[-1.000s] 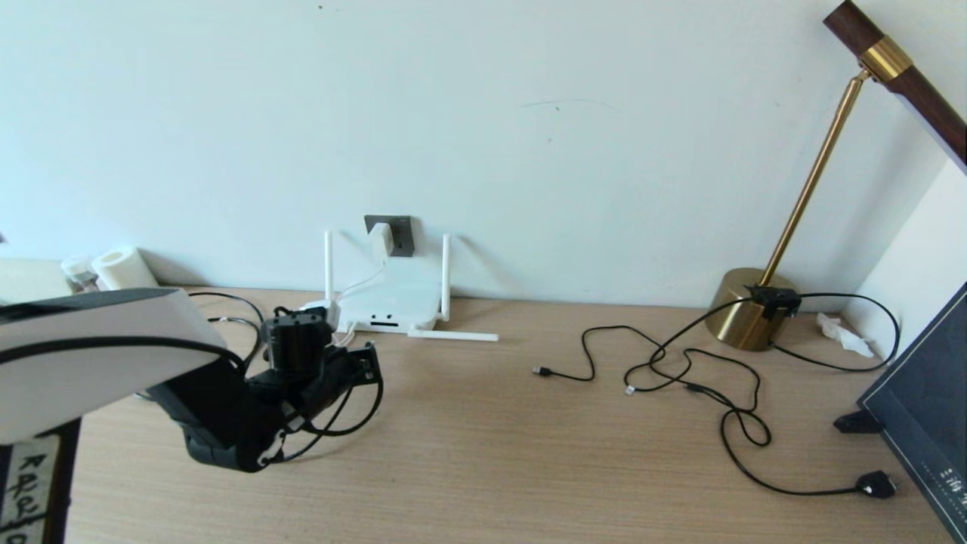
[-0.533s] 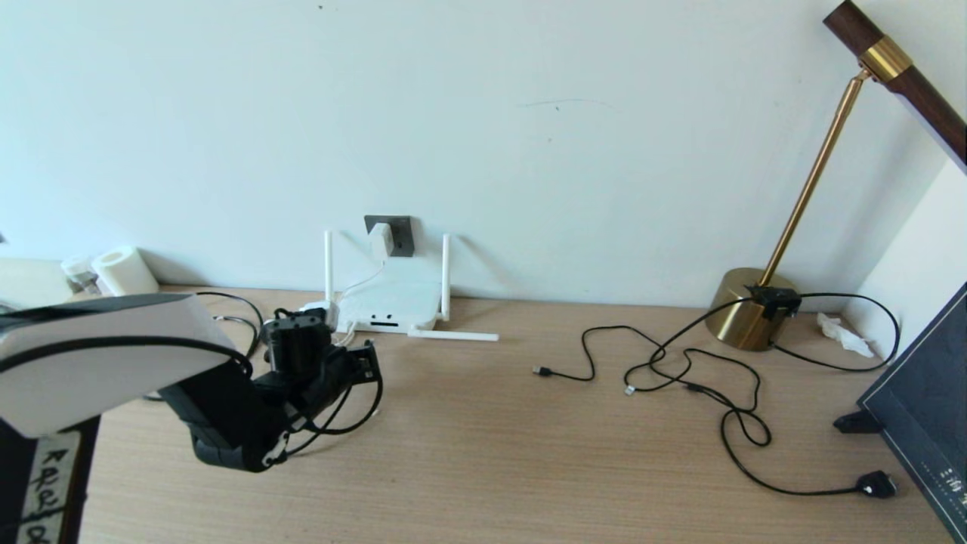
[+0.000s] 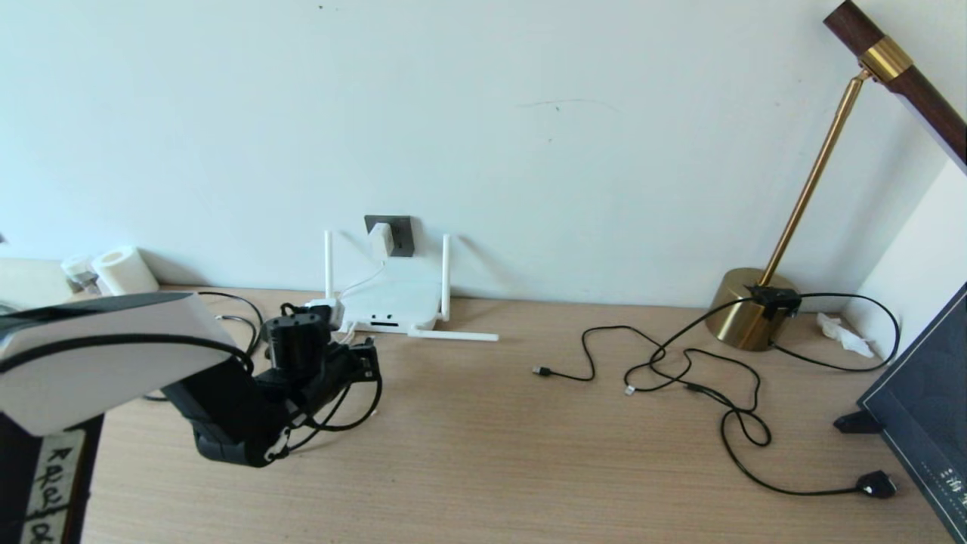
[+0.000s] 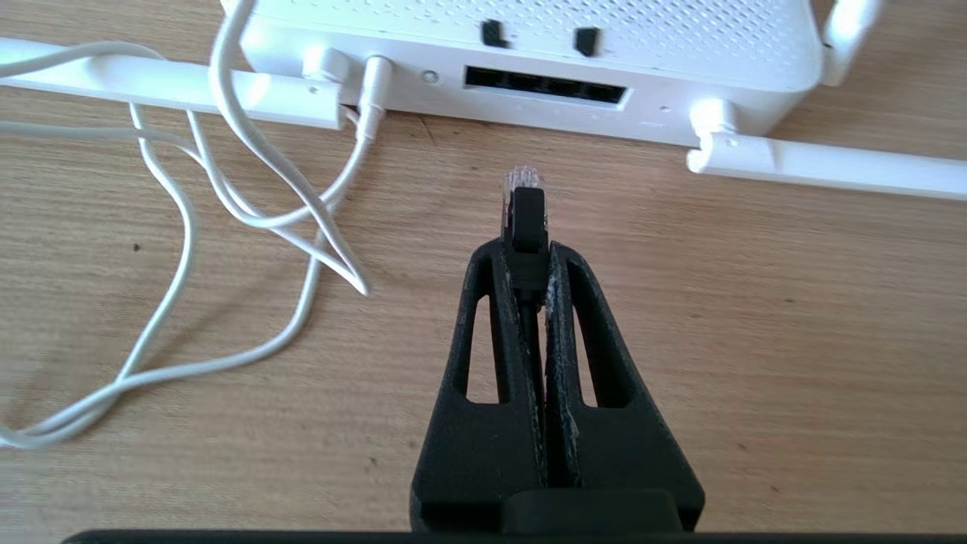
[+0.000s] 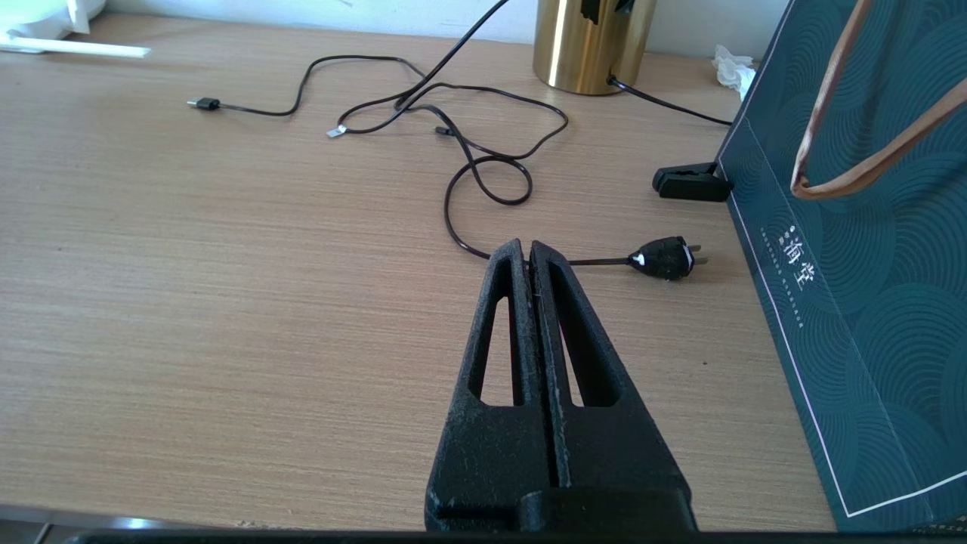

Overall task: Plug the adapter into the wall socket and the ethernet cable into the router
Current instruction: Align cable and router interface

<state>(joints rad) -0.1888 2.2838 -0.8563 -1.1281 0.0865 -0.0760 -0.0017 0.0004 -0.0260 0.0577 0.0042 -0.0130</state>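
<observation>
The white adapter (image 3: 381, 239) sits plugged into the dark grey wall socket (image 3: 400, 234). Below it, against the wall, lies the white router (image 3: 393, 302), its edge with the dark port row (image 4: 544, 85) facing my left gripper (image 4: 526, 253). That gripper is shut on the ethernet cable's black plug (image 4: 526, 219). The plug's clear tip points at the ports and stops a short gap from them, just above the table. In the head view the left gripper (image 3: 366, 359) is in front of the router and slightly to its left. My right gripper (image 5: 527, 253) is shut on nothing over the table's right side.
The adapter's thin white cord (image 4: 227, 189) loops on the table beside the router. One antenna (image 3: 453, 335) lies flat in front of it. Thin black USB cables (image 3: 665, 363), a black two-pin plug (image 5: 665, 258), a brass lamp base (image 3: 748, 310) and a dark teal bag (image 5: 869, 264) occupy the right.
My left arm has crept a little forward and up toward the router with the plug still in its grip. Nothing else has moved.
</observation>
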